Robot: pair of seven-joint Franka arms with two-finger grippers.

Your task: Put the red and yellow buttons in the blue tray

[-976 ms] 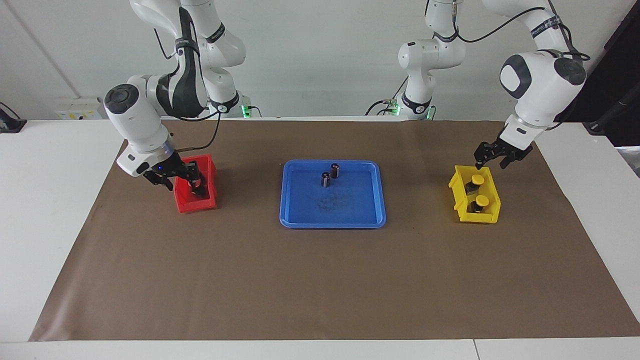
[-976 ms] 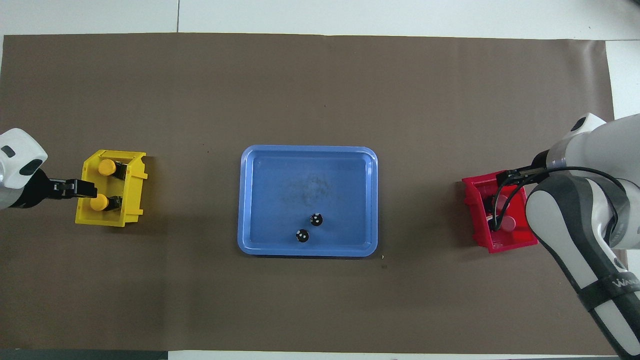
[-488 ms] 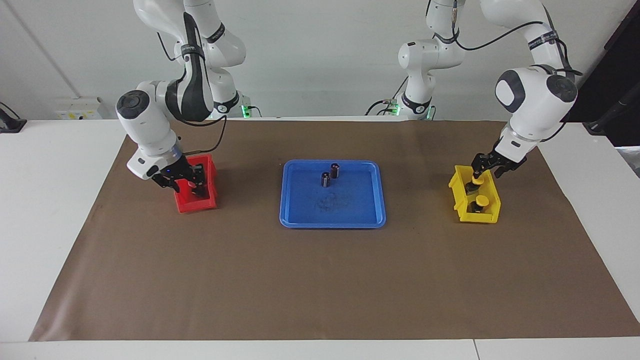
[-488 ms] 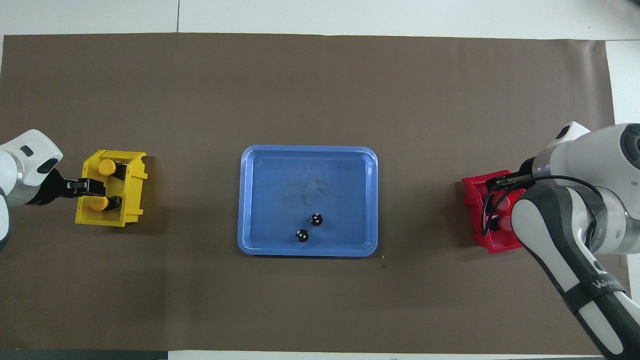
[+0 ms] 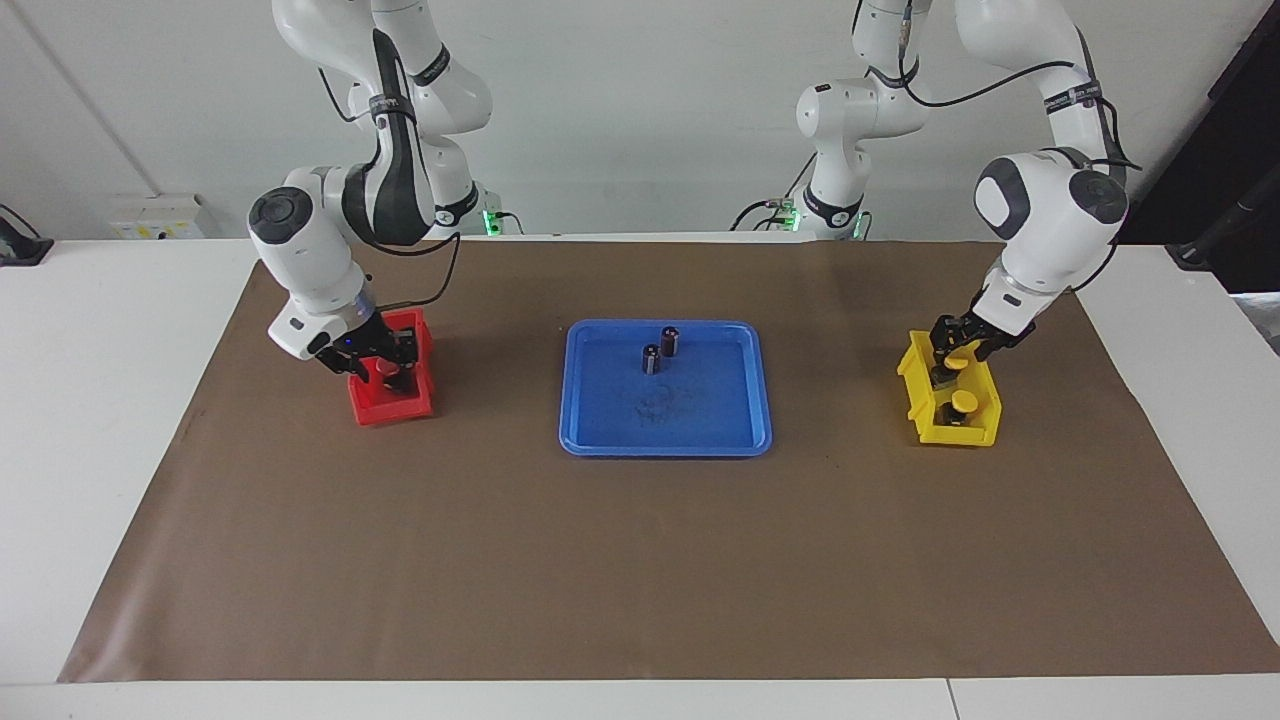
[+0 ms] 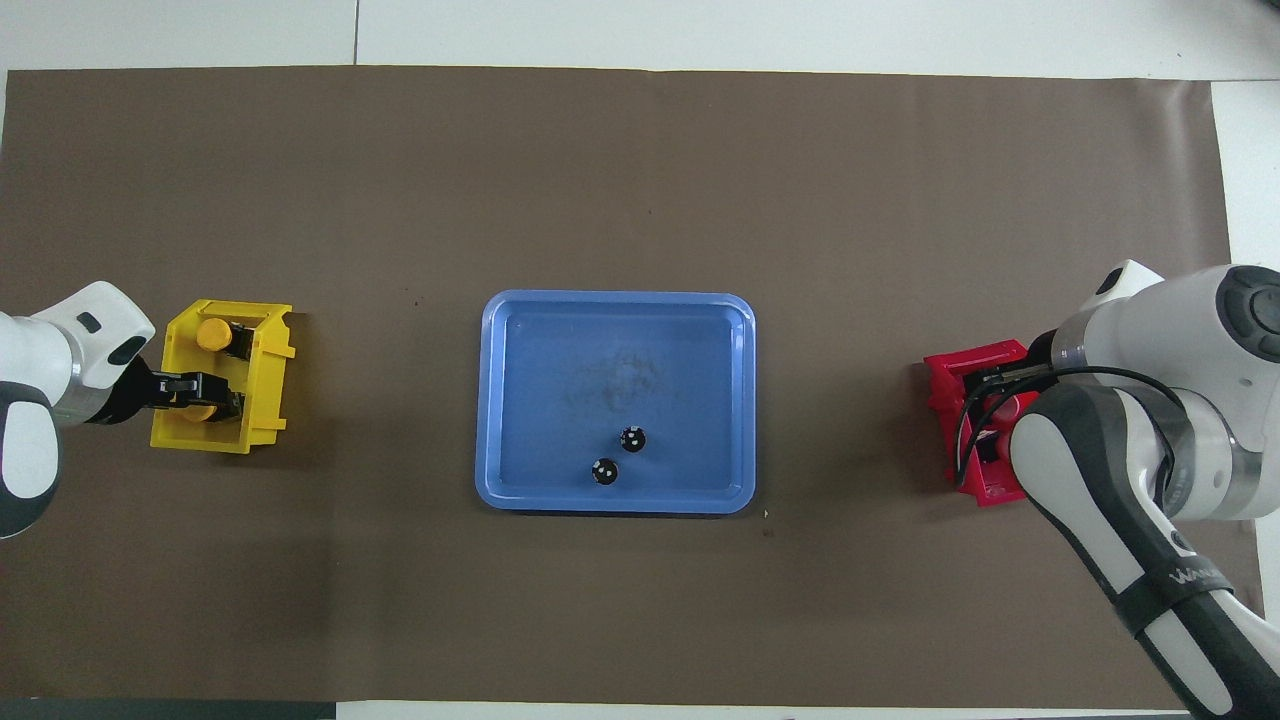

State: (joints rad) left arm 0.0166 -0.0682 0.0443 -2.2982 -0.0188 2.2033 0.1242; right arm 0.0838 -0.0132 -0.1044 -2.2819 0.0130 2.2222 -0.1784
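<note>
The left gripper (image 5: 950, 350) was down in the yellow bin (image 5: 975, 425), right at the yellow button (image 5: 955, 361) nearer the robots. Whether it gripped that button could not be told. The other yellow button (image 5: 964, 402) sat beside it in the same bin. The right gripper (image 5: 385, 368) was low in the red bin (image 5: 395, 405), and its grip could not be told either. The tray (image 5: 600, 420) lay between the two bins, so each arm had its own bin close by and must carry toward the middle.
</note>
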